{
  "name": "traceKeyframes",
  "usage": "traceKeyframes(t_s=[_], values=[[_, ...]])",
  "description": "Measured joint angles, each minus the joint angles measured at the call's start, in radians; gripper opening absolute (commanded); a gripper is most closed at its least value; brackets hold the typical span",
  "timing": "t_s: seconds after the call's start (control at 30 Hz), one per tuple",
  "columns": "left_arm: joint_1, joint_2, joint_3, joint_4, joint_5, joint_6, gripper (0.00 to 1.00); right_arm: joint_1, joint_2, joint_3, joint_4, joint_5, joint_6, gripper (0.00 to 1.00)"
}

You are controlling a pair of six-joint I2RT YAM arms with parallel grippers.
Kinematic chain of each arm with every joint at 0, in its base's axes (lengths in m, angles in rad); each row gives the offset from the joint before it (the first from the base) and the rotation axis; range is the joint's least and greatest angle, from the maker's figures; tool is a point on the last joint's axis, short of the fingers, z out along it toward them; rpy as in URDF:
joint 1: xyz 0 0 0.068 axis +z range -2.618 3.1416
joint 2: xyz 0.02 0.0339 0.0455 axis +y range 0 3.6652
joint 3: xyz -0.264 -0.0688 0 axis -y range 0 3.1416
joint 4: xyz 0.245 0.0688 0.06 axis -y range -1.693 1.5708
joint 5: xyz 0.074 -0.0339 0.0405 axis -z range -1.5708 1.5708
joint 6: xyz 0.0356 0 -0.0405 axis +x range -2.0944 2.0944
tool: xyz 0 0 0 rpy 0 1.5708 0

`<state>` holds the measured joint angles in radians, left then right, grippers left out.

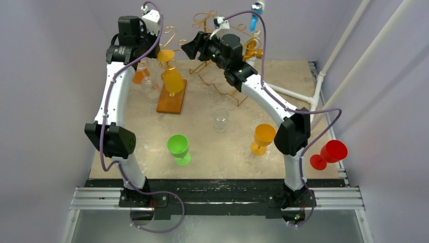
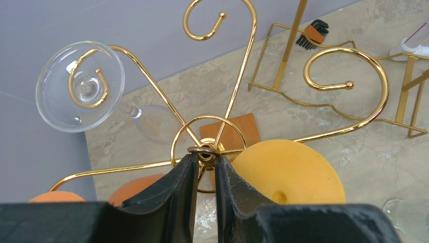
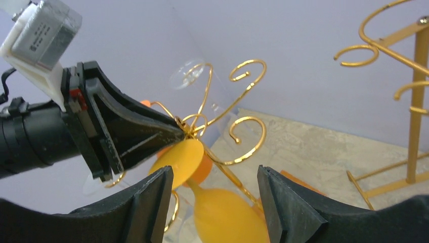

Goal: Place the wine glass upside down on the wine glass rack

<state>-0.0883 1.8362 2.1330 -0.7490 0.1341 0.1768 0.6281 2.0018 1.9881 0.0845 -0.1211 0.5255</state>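
Hanging bowl-down from the wine glass rack (image 2: 206, 150), the yellow wine glass (image 3: 222, 215) has its flat foot resting on top of one gold wire curl with the stem dropped through the gap. So the rack carries it, not a hand. The rack stands on a wooden base (image 1: 171, 100) at the far left of the counter (image 1: 227, 159).

The right hand (image 3: 212, 174) is released, jaws wide apart and clear of the glass's stem and foot, nothing clamped. Judgement: placement looks done; this hand only needs to stay clear and not knock the foot out of its curl.

The left hand (image 2: 205, 161) is clenched on the small hub ring at the rack's top, where the wire arms meet. Likely reason: pinning the light rack so it doesn't tip or turn while a glass is slid in from the other side.

Same rack also holds a clear glass (image 2: 81, 86), foot up on a neighbouring curl, and orange glasses (image 2: 136, 188) lower down. Spacing is tight, so bumps are a risk.

Farther out, a second gold rack (image 1: 222, 81) stands just right of the first. Nearer the arm bases stand a green glass (image 1: 178, 147), a small clear glass (image 1: 221, 120) and an amber glass (image 1: 263, 136). A red glass (image 1: 331, 152) sits at the counter's right edge.
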Motion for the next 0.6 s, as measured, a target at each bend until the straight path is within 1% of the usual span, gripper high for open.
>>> traceKeyframes(t_s=[0.1, 0.27, 0.33, 0.43, 0.6], values=[[0.0, -0.003, -0.004, 0.001, 0.0, 0.003, 0.2, 0.002, 0.052, 0.076, -0.003, 0.0, 0.006, 0.68], [0.0, -0.005, -0.007, 0.001, 0.0, 0.009, 0.2, 0.003, 0.136, 0.168, -0.024, 0.003, 0.032, 0.61], [0.0, -0.014, -0.02, 0.003, 0.0, 0.01, 0.19, 0.003, 0.169, 0.201, -0.026, 0.008, 0.045, 0.54], [0.0, -0.027, -0.037, 0.007, 0.0, 0.016, 0.19, 0.003, 0.19, 0.204, -0.027, 0.026, 0.064, 0.4], [0.0, -0.036, -0.054, 0.021, 0.0, 0.026, 0.19, 0.003, 0.193, 0.204, -0.008, 0.042, 0.113, 0.23]])
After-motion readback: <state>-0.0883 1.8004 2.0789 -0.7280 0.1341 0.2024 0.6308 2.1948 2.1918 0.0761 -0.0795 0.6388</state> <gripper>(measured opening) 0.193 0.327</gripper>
